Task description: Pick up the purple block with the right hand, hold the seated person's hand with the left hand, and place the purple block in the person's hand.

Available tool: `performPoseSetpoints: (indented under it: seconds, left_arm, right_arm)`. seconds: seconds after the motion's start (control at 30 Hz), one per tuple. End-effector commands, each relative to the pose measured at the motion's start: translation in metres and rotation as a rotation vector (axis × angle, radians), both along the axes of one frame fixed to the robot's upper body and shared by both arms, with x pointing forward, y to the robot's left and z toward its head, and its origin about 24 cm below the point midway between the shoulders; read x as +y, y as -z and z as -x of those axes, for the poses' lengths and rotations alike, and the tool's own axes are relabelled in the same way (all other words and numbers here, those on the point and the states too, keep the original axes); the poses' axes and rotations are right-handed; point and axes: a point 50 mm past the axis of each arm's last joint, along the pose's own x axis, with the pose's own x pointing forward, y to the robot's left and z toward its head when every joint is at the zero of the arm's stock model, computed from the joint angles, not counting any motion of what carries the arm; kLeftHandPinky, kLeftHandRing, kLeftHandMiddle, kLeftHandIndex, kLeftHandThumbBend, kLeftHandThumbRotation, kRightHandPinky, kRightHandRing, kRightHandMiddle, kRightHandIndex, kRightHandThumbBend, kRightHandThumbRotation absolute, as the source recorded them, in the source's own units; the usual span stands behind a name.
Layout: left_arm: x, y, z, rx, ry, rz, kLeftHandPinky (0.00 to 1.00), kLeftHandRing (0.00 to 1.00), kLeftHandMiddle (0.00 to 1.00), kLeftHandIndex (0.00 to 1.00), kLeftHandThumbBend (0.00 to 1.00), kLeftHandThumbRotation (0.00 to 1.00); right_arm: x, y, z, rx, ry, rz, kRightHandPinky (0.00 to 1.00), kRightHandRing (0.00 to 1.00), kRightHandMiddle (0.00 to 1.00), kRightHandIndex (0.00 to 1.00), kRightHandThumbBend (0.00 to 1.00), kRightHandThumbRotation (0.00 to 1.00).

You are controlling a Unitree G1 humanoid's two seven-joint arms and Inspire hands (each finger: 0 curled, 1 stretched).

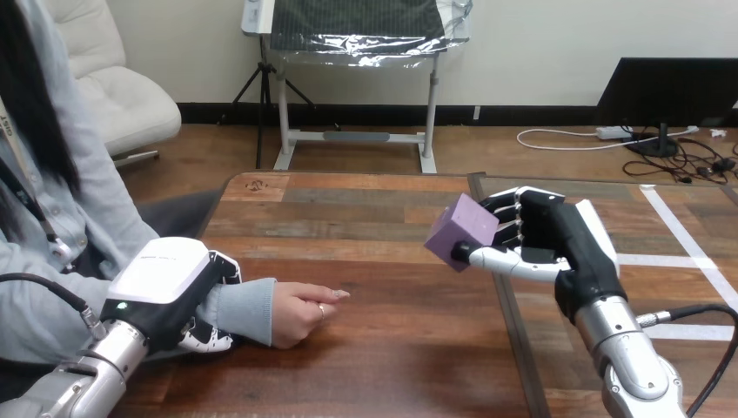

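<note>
A purple block (460, 231) hangs above the middle of the wooden table (374, 348), pinched between the thumb and curled fingers of my right hand (548, 239). At the left, the person's hand (300, 311) rests on the table, loosely curled with its fingers toward the middle. My left hand (174, 292) lies over the person's wrist (239, 312), with its fingers wrapped around the light-blue sleeve. The block is up and to the right of the person's hand, well apart from it.
A seam (509, 331) runs front to back between two tabletops. White tape lines (687, 248) mark the right tabletop. Bare wood lies between the person's hand and my right hand.
</note>
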Motion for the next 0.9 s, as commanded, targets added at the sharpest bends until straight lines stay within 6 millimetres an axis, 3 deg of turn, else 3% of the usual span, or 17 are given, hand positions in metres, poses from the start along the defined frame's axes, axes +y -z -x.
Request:
performPoseSetpoints:
  seconds: [0.0,0.87]
  left_arm:
    - [-0.008,-0.015,-0.011,-0.074,0.042,0.031,0.33,0.35,0.39,0.39,0.86,0.00]
    - [-0.023,-0.037,-0.013,-0.166,0.140,0.143,0.31,0.32,0.36,0.36,0.85,0.00]
  right_arm:
    - [0.007,-0.019,-0.013,-0.082,-0.021,0.013,0.38,0.43,0.50,0.50,0.75,0.00]
    - [0.028,-0.004,-0.016,-0.031,-0.079,0.003,0.38,0.44,0.51,0.51,0.76,0.00]
